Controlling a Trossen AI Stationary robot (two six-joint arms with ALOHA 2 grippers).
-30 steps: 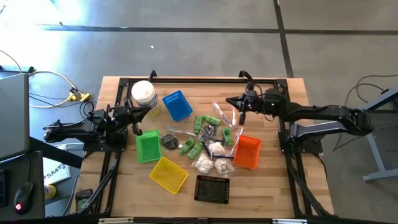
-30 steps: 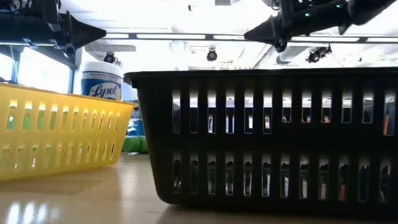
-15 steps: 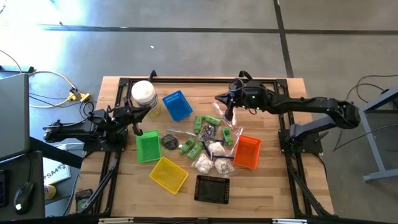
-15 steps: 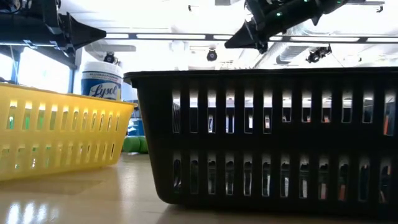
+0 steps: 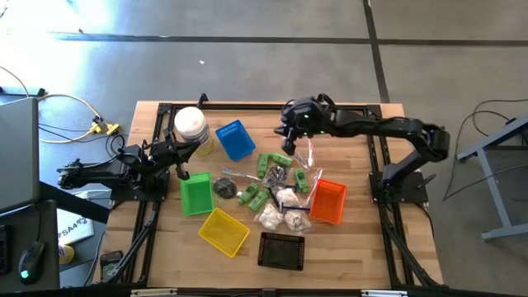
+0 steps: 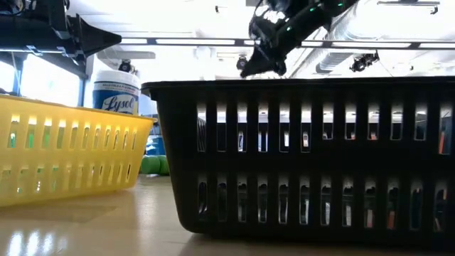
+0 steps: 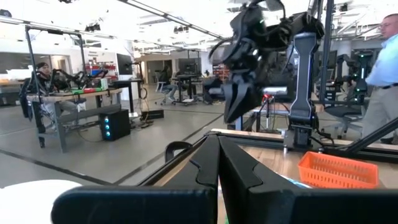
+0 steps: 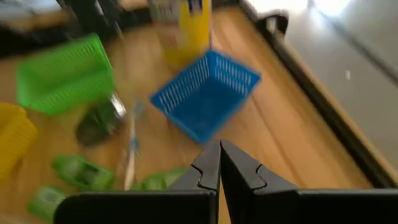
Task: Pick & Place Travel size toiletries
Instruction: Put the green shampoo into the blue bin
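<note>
The travel size toiletries lie loose at the table's middle: green bottles (image 5: 273, 162) (image 8: 79, 172), white puffy packets (image 5: 269, 217), a grey bit (image 5: 224, 186) and clear-wrapped sticks (image 5: 309, 152). My right gripper (image 5: 285, 134) (image 8: 219, 157) hangs shut and empty above the table's far middle. It slants down between the blue basket (image 5: 235, 139) (image 8: 205, 94) and the pile. My left gripper (image 5: 182, 172) (image 7: 217, 155) is shut and empty at the left, raised beside the green basket (image 5: 195, 195).
A white jar (image 5: 190, 124) (image 6: 116, 89) stands at the far left. A yellow basket (image 5: 223, 231) and a black basket (image 5: 280, 250) sit near the front edge, an orange basket (image 5: 328, 200) right of the pile. A person (image 7: 384, 59) stands beyond the table.
My right gripper has swung toward the table's left edge along the far side and has tipped from nearly level to slanting down, staying shut and empty. In the low view it has gone leftward above the black basket. The toiletries have stayed put.
</note>
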